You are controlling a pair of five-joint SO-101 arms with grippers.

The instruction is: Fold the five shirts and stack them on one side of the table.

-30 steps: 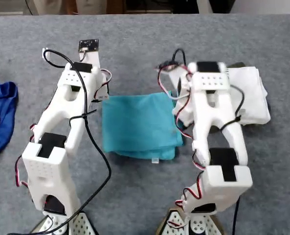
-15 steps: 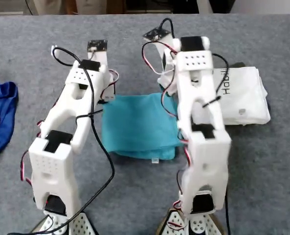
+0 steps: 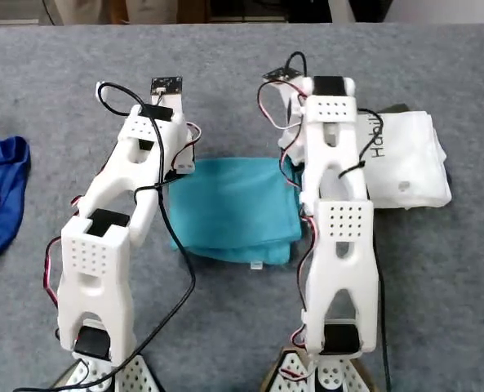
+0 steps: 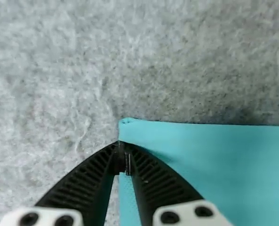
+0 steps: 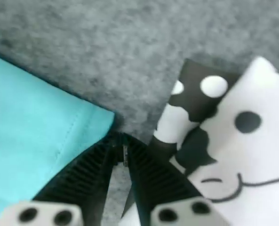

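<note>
Bench [image 3: 437,310] covered all over in a grey, felt-like cloth, matted and fuzzy. Flecked lighter and darker up close, with loose pale fibres lying across the nap and a few darker, shadowed patches. Flat and unwrinkled from the near edge to the far one. Beyond the far edge, a narrow strip of room, cut off by the frame: pale tan shapes [image 3: 139,10] toward the left, a brown wooden piece [image 3: 194,10] just beside them, dark shapes [image 3: 307,8] near the middle, a white surface [image 3: 446,8] at the right. Too little showing to tell what any of these are.
</note>
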